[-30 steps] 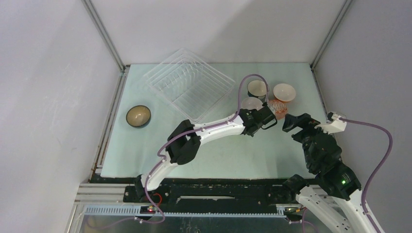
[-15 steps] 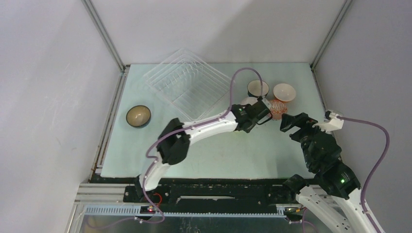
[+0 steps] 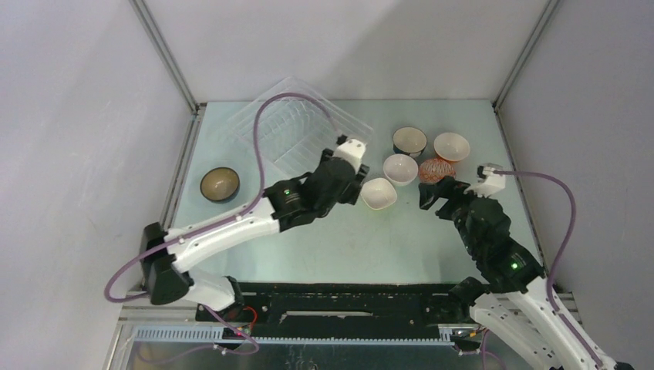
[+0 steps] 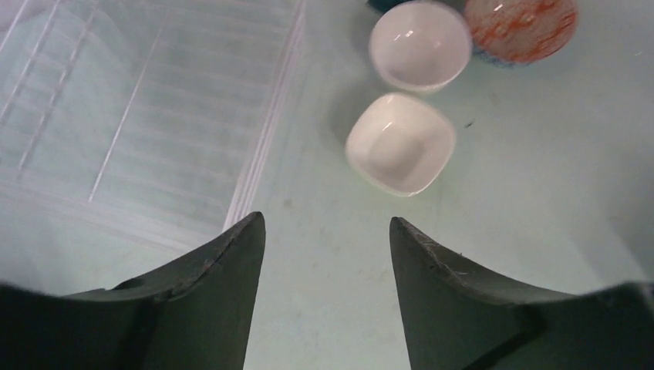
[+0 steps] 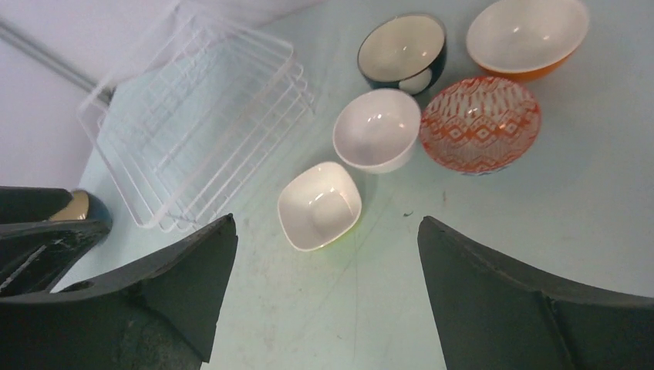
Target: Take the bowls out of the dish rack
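From above, right of the dish rack (image 3: 297, 135), a squarish pale bowl (image 3: 379, 193) now sits on the table (image 3: 347, 239) beside four other bowls (image 3: 400, 169), and the left jaws have drawn back from that cluster toward the rack; a sixth bowl (image 3: 220, 184) stays left of the rack. Through the left wrist camera those jaws stand apart and empty, the squarish bowl ahead. Through the right wrist camera the right jaws gape wide, holding nothing.

Five bowls (image 5: 378, 131) cluster beside rack (image 5: 200, 123) (claw (image 5: 325, 223) parted).
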`<control>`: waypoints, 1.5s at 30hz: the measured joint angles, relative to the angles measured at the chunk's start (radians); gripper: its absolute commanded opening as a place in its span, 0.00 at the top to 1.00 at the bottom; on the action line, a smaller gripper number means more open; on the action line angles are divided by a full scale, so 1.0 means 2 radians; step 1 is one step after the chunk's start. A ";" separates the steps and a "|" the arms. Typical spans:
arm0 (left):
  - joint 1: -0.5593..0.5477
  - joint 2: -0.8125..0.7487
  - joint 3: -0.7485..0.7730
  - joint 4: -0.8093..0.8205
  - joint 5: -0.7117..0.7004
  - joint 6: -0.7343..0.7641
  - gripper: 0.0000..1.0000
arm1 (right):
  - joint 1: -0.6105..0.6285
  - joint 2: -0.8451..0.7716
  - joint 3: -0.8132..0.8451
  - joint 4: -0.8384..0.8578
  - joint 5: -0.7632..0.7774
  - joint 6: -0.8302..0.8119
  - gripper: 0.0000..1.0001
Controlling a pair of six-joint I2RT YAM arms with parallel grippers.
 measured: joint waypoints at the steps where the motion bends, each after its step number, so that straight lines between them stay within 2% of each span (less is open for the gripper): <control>1: 0.003 -0.021 -0.032 0.012 -0.004 -0.006 0.25 | 0.000 0.006 -0.009 0.014 -0.011 -0.004 0.05; 4: 0.030 -0.084 -0.127 0.047 -0.003 -0.029 0.15 | -0.001 0.033 -0.039 0.046 -0.034 -0.010 0.04; 7: 0.074 -0.138 -0.195 0.070 0.003 -0.053 0.13 | -0.020 0.066 -0.058 0.065 -0.050 -0.005 0.05; 10: 0.129 -0.188 -0.245 0.092 0.010 -0.074 0.13 | -0.091 0.098 -0.063 0.086 -0.102 0.007 0.05; 12: 0.166 -0.217 -0.271 0.103 0.010 -0.085 0.09 | -0.135 0.112 -0.063 0.103 -0.136 0.018 0.03; 13: 0.182 -0.231 -0.283 0.109 0.010 -0.089 0.08 | -0.181 0.116 -0.063 0.113 -0.151 0.022 0.03; 15: 0.213 -0.261 -0.309 0.121 0.001 -0.096 0.02 | -0.220 0.118 -0.067 0.138 -0.158 0.020 0.01; 21: 0.297 -0.322 -0.383 0.195 -0.073 -0.094 0.01 | -0.241 0.101 -0.168 0.307 -0.135 -0.067 0.00; 26: 0.324 -0.322 -0.449 0.315 -0.134 -0.033 0.00 | -0.242 0.167 -0.231 0.413 -0.138 -0.152 0.00; 31: 0.382 -0.342 -0.534 0.409 -0.128 0.016 0.00 | -0.243 0.284 -0.243 0.531 -0.124 -0.190 0.05; 33: 0.414 -0.345 -0.565 0.457 -0.116 0.027 0.00 | -0.244 0.321 -0.260 0.587 -0.122 -0.198 0.10; 35: 0.437 -0.336 -0.603 0.524 -0.101 0.047 0.00 | -0.246 0.373 -0.276 0.658 -0.117 -0.202 0.10; 37: 0.448 -0.313 -0.630 0.578 -0.084 0.068 0.00 | -0.244 0.428 -0.279 0.700 -0.108 -0.207 0.01; 42: 0.486 -0.207 -0.637 0.657 -0.024 0.096 0.04 | -0.256 0.438 -0.265 0.703 -0.109 -0.206 0.00; 45: 0.517 -0.133 -0.619 0.680 0.031 0.096 0.02 | -0.258 0.436 -0.257 0.714 -0.109 -0.206 0.00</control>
